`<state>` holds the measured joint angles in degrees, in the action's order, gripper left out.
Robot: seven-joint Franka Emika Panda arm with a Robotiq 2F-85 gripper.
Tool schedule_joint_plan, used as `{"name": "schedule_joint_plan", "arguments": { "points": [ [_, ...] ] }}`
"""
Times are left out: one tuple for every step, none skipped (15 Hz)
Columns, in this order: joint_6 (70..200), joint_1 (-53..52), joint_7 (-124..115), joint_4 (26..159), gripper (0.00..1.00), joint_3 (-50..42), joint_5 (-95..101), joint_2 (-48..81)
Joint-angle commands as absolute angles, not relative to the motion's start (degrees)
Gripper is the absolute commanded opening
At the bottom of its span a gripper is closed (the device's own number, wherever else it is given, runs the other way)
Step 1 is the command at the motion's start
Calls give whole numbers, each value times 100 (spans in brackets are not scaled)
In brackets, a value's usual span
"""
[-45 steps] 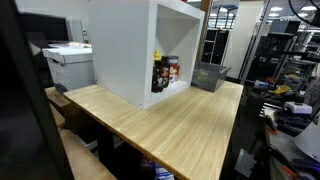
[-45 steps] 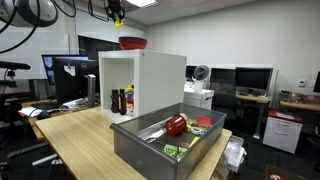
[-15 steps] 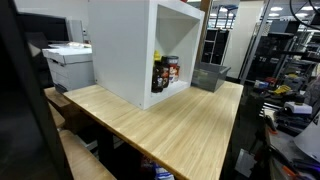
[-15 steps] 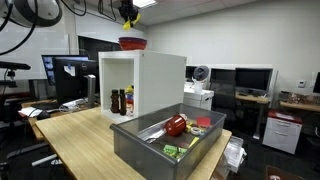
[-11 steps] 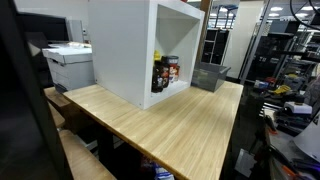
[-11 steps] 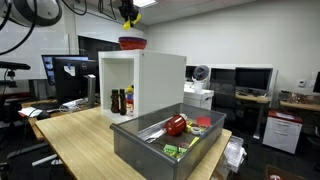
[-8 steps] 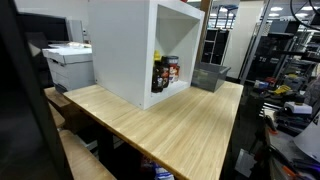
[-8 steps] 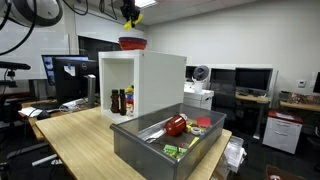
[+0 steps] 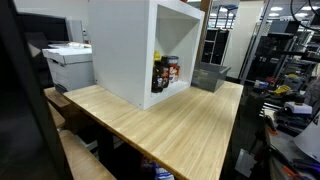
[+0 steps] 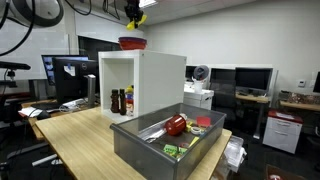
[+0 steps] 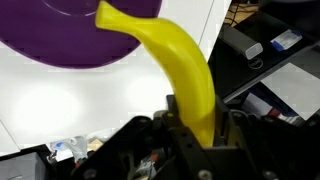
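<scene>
Gripper [image 11: 196, 126]: jaws pinching one end of a yellow banana [image 11: 178, 62] so its length juts free, tip over the purple bowl [image 11: 50, 35] just beneath, atop the white cabinet [image 10: 160, 78].

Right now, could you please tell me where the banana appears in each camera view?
Exterior view: top edge, banana in the gripper, above the bowl.
Exterior view: not in it; the white cabinet is cut off at the top.
Wrist view: centre, banana rising from the jaws toward the bowl.
Shared landmark: the white cabinet, whose top shows white in the wrist view.
</scene>
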<state>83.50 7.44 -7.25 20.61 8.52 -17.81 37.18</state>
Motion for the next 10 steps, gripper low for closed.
{"name": "schedule_joint_plan", "arguments": {
  "points": [
    [8156,899,-840,2218,12,968,-1965,3662],
    [8138,911,-842,2215,12,980,-1976,3669],
    [8105,923,-835,2217,12,990,-1982,3678],
    [8087,931,-838,2219,12,1004,-1997,3688],
    [8062,938,-834,2222,12,1014,-2007,3694],
    [8022,947,-841,2228,12,1026,-2025,3703],
    [8003,957,-852,2232,12,1035,-2043,3711],
    [7984,965,-863,2236,12,1048,-2064,3718],
    [8005,1000,-926,2238,12,1069,-2116,3739],
    [8023,1019,-959,2239,12,1073,-2141,3747]
  ]
}}
